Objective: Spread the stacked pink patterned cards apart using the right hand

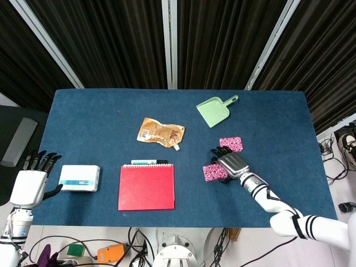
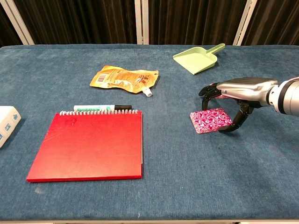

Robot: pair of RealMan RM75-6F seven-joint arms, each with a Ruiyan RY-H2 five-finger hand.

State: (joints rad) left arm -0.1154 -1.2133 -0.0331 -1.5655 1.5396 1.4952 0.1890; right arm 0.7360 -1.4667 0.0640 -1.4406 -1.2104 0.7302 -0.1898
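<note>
Two pink card piles are seen apart on the blue worktop (image 1: 100, 117): far pile (image 1: 231, 144) below the green dustpan (image 1: 214, 111), near pile (image 2: 211, 120) under the right robot hand (image 2: 233, 93). Fingers are arched over the near pile, thumb (image 2: 236, 122) touching its right edge; a firm grip cannot be told. Spreading looks partly done; the near pile is probably left to fan. Left robot hand (image 1: 30, 183) is held wide, idle.
</note>
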